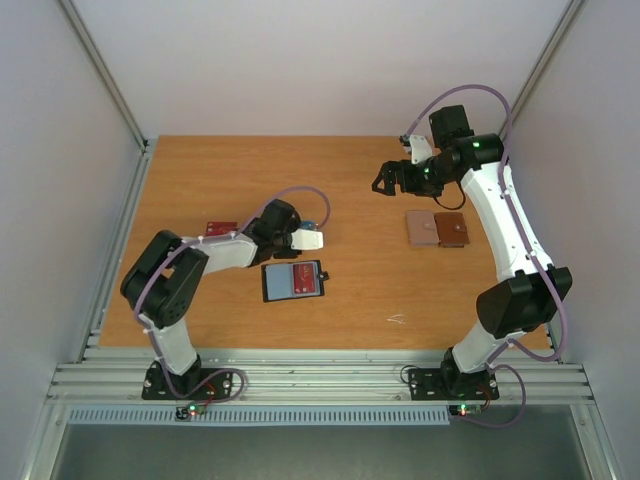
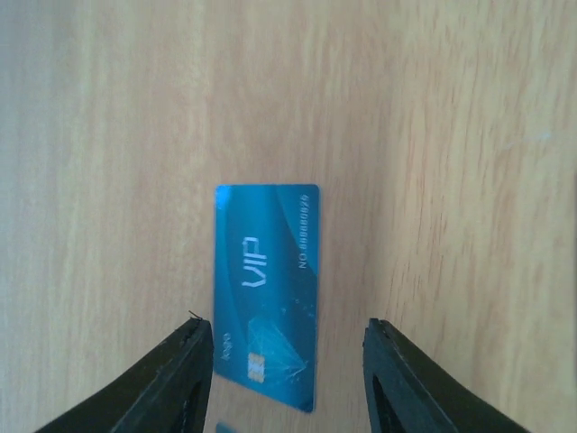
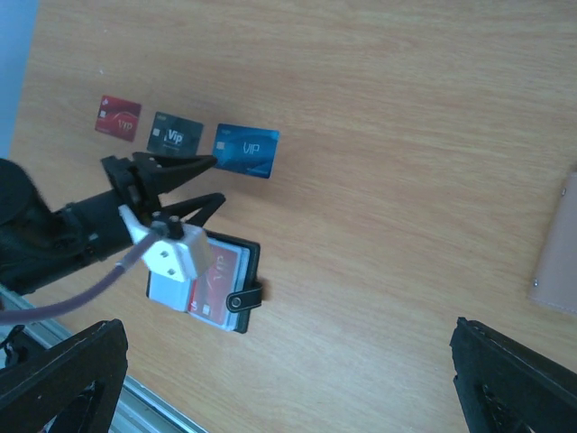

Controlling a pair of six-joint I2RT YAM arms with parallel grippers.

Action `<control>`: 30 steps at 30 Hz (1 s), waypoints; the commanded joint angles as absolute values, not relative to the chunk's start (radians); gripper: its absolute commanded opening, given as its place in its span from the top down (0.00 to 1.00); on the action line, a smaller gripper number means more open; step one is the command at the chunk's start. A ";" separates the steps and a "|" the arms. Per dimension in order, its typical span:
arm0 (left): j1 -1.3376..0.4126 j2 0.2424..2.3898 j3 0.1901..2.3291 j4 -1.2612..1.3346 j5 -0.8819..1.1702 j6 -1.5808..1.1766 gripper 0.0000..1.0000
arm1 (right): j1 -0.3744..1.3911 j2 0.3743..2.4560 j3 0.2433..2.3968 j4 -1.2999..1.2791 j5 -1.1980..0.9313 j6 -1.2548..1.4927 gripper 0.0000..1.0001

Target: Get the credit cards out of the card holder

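The card holder (image 1: 292, 281) lies open on the table, black outside, with a dark red card (image 3: 215, 280) in its pocket. It also shows in the right wrist view (image 3: 242, 299). A dark red card (image 3: 118, 117), a black card (image 3: 175, 133) and a blue VIP card (image 3: 246, 150) lie in a row on the wood. My left gripper (image 2: 288, 361) is open and empty, with its fingers on either side of the near end of the blue card (image 2: 267, 289). In the top view it (image 1: 312, 232) sits just behind the holder. My right gripper (image 1: 390, 180) is wide open and empty, raised at the far right.
A pale pink-beige wallet and a brown one lie closed under the right arm; the pale one's edge shows in the right wrist view (image 3: 559, 253). The red card (image 1: 220, 228) lies just beyond my left forearm. White walls enclose the table (image 1: 230, 170), and a metal rail runs along its near edge.
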State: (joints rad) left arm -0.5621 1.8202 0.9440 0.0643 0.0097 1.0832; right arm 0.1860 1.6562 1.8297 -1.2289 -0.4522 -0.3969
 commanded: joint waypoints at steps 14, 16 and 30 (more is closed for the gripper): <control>-0.495 1.235 0.883 -0.478 0.071 -0.187 0.41 | 0.427 1.689 1.463 -0.972 -0.564 -0.158 0.21; -0.479 1.193 0.838 -0.475 0.104 -0.281 0.39 | 0.486 1.738 1.463 -0.948 -0.558 -0.136 0.22; -0.267 1.235 0.556 -0.284 0.527 -0.499 0.24 | 0.604 1.984 1.374 -0.814 -0.563 -0.042 0.28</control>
State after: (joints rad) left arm -0.2924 1.1988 0.6022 -0.4038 0.3595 -0.4088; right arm 0.5838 1.9530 1.3937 -0.8673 -0.5423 -0.0761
